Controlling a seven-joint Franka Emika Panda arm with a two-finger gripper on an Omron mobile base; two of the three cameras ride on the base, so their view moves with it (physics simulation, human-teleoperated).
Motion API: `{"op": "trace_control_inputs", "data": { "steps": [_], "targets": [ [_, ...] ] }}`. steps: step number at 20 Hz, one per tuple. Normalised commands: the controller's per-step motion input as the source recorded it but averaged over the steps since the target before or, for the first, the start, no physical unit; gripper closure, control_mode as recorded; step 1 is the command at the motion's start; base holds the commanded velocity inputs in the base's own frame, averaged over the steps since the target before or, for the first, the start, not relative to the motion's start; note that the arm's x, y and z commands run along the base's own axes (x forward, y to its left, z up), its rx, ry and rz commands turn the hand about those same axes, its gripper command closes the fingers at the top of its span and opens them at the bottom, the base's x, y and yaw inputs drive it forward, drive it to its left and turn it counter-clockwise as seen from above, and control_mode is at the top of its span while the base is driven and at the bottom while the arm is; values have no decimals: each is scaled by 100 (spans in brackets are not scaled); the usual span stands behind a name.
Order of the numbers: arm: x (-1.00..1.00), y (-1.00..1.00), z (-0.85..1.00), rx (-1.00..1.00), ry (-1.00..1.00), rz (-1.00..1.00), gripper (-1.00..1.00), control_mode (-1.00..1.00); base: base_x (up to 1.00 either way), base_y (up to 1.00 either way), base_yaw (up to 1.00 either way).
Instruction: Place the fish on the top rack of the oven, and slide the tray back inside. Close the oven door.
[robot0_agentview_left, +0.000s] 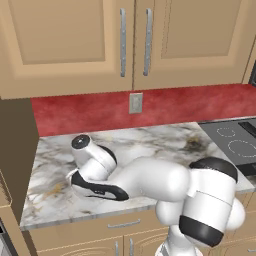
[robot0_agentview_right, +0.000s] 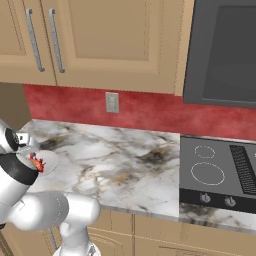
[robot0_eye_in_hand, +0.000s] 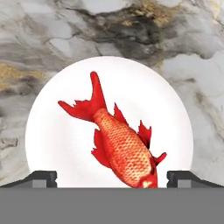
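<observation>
two tan cabinet doors (robot0_agentview_left: 70, 40) with vertical silver handles hang above a red backsplash (robot0_agentview_left: 175, 107) that carries a grey wall outlet (robot0_agentview_left: 135, 103). below it runs a marble countertop (robot0_agentview_right: 120, 160), white veined with grey, black and gold patches, reaching from a tan side panel at the far left to a black cooktop (robot0_agentview_right: 220, 172) with ringed burners and two small knobs on its front strip. above the cooktop sits a dark grey panel (its make is hard to tell). near the counter's left end lies a round white plate (robot0_eye_in_hand: 61, 140), and the fish (robot0_eye_in_hand: 120, 144) rests on it, tail toward the wall. the gripper (robot0_eye_in_hand: 111, 178) hovers over the plate, fingers spread wide on either side of the fish, not touching it.
</observation>
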Motion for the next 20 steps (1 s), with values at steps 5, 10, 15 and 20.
{"op": "trace_control_inputs", "data": {
  "steps": [5,10,15,20],
  "targets": [
    [4,-5,-49,0,-1,8,-100,-100,0,0,0],
    [33,-7,-23,1,0,10,-100,-100,0,0,0],
    [49,-1,0,1,0,7,-100,-100,0,0,0],
    [32,11,-32,-1,0,10,-100,-100,0,0,0]
  ]
}}
